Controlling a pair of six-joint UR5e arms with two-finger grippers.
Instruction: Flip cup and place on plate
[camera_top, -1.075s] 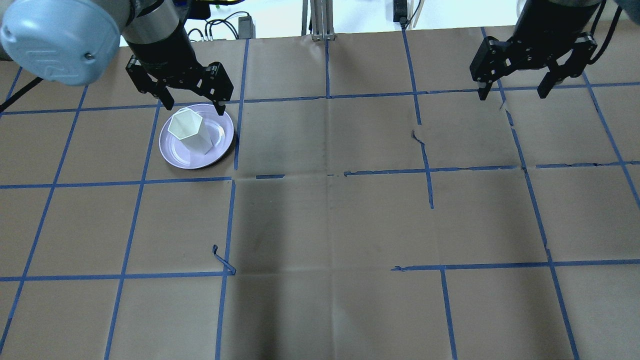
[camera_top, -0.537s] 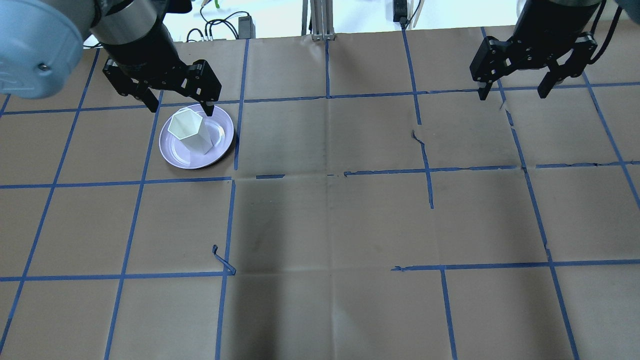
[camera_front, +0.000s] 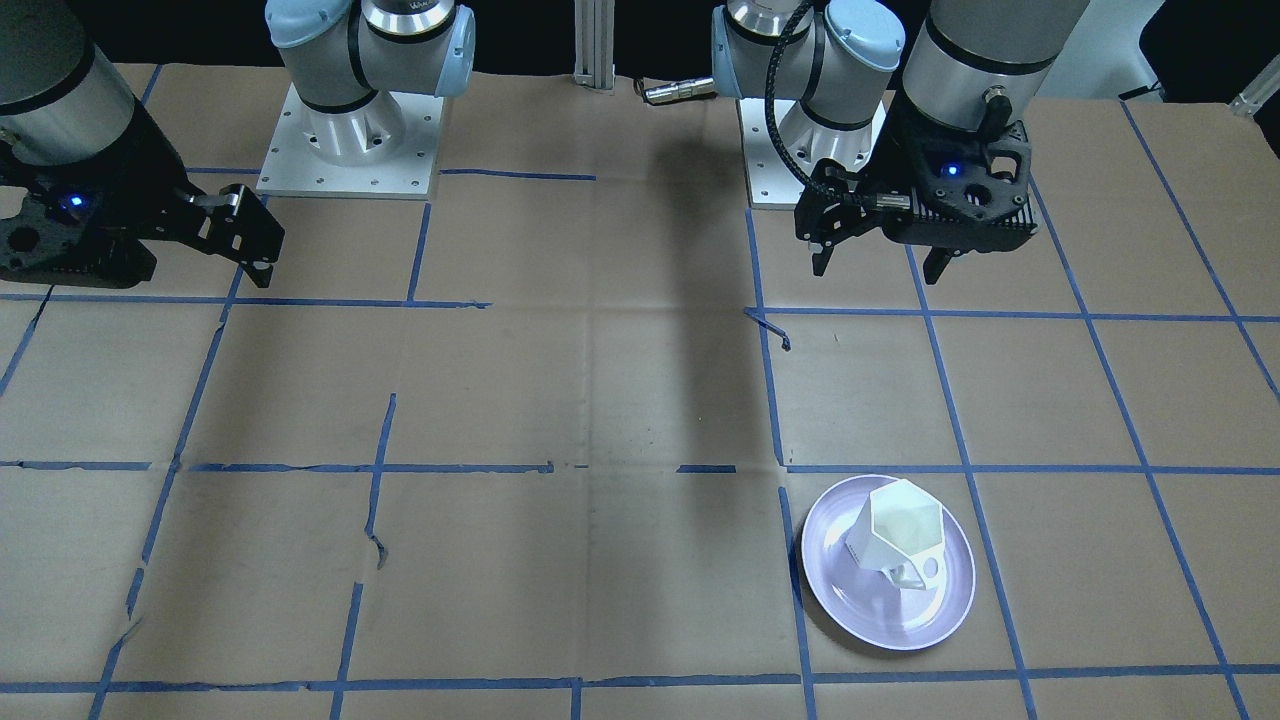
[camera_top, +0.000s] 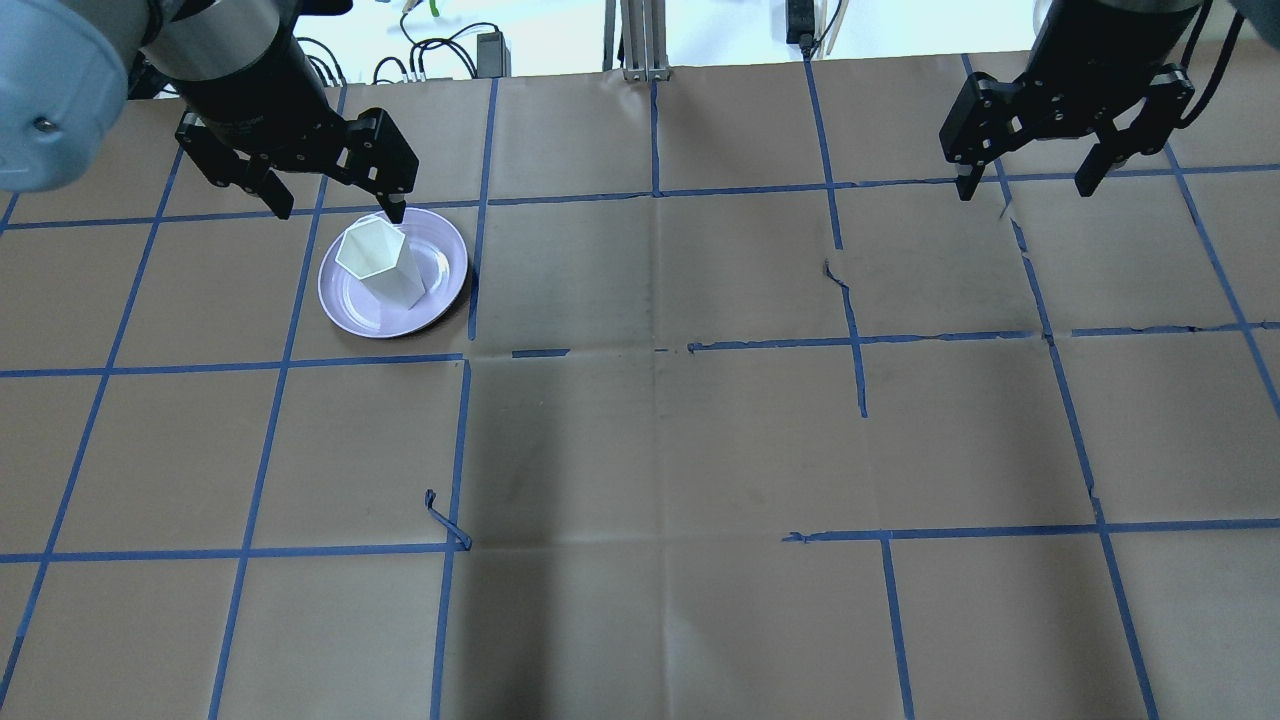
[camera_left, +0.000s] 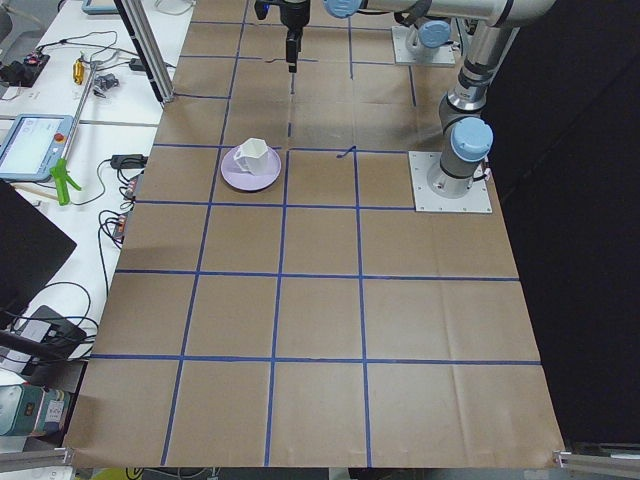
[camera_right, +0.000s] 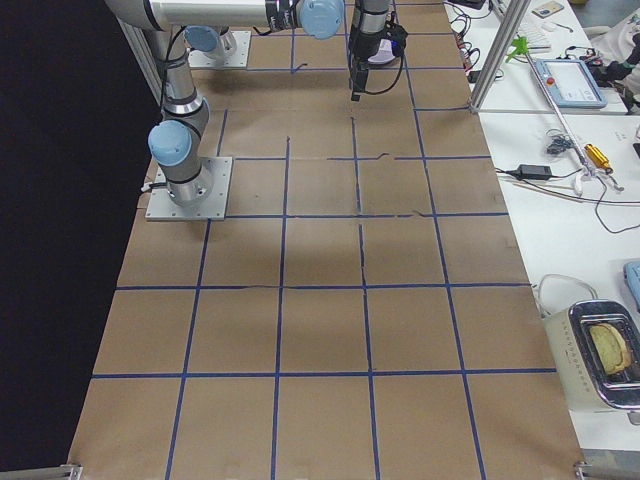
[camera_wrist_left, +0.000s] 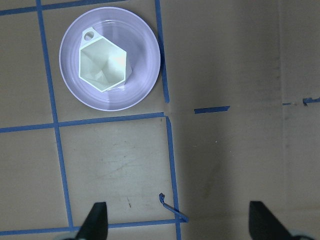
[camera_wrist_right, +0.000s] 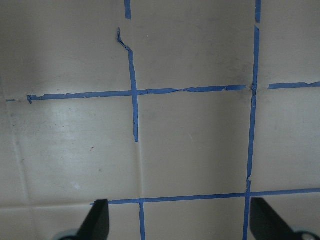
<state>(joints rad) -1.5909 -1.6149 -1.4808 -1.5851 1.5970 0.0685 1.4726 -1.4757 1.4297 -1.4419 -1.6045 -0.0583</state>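
Note:
The white faceted cup (camera_top: 378, 262) stands upright, rim up, on the pale lavender plate (camera_top: 340, 310) at the far left of the table. In the front view the cup (camera_front: 897, 535) sits on the plate (camera_front: 860, 620) with its handle facing the camera. My left gripper (camera_top: 340, 213) is open and empty, raised and clear of the cup. Its wrist view looks down on the cup (camera_wrist_left: 102, 65) and plate (camera_wrist_left: 142, 92), with the gripper (camera_wrist_left: 180, 220) wide open. My right gripper (camera_top: 1023, 190) is open and empty at the far right, over bare paper (camera_wrist_right: 180, 150).
Brown paper with a blue tape grid covers the table. A loose curl of tape (camera_top: 447, 520) sticks up left of the middle. A metal post (camera_top: 640, 40) and cables stand at the far edge. The two arm bases (camera_front: 350, 140) are on the robot's side.
My left gripper has drawn away from the cup, up and to the left in the overhead view, staying open. The cup, the plate and the right arm have not moved.

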